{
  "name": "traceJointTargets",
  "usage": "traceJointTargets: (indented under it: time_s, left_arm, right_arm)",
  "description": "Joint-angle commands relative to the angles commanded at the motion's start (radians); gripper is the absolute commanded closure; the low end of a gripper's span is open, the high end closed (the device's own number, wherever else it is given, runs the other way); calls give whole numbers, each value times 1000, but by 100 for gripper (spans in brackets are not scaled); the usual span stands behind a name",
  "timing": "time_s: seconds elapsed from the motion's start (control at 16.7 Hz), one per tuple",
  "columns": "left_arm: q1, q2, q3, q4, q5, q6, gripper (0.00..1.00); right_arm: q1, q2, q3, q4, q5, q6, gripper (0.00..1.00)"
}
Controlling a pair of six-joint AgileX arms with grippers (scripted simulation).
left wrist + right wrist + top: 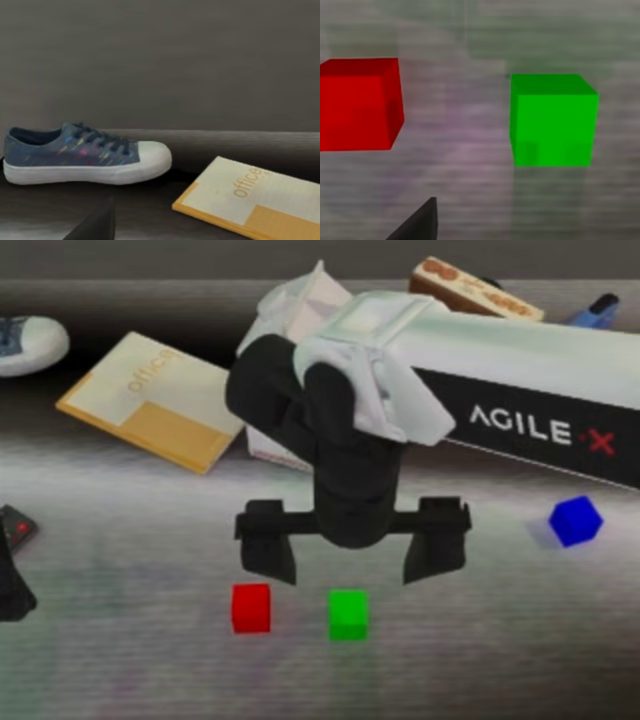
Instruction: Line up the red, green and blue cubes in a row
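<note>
The right end effector (350,560) hangs over the middle of the desk (130,660) with its two black fingers spread wide and nothing between them. It sits just behind the red cube (251,607) and the green cube (348,614), not touching either. Its white and black arm reaches in from the right and carries the lettering "AGILE·X" in white, the X in red.

The red and green cubes sit side by side near the front, a small gap between them, both plain and matte. The blue cube (575,520) lies well apart to the right, turned at an angle.

To the left of the arm lies a yellow and cream book (150,400) printed "office". A blue sneaker (85,155) with a white sole rests at the far left.

The left end effector (12,585) is parked at the left edge; whether it is spread or pressed together cannot be told.
</note>
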Motion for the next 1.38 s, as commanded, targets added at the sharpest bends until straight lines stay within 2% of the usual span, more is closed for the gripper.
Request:
traceJointTargets:
  time_s: [0.36, 0.54, 0.72, 1.08, 1.26, 1.38]
  left_arm:
    - [0, 0, 0, 0, 0, 0, 0]
    - [0, 0, 0, 0, 0, 0, 0]
    - [0, 0, 0, 0, 0, 0, 0]
    - [0, 0, 0, 0, 0, 0, 0]
    - [0, 0, 0, 0, 0, 0, 0]
    - [0, 0, 0, 0, 0, 0, 0]
  right_arm:
    - [-14, -1, -1, -1, 0, -13, 0]
    - [-83, -11, -21, 11, -1, -107, 0]
    - [-202, -27, -61, 30, -3, -289, 0]
    - [-492, -68, -172, 73, -10, -767, 0]
    - [-604, -93, -212, 97, -13, -918, 0]
    - [-646, -105, -225, 109, -14, -966, 0]
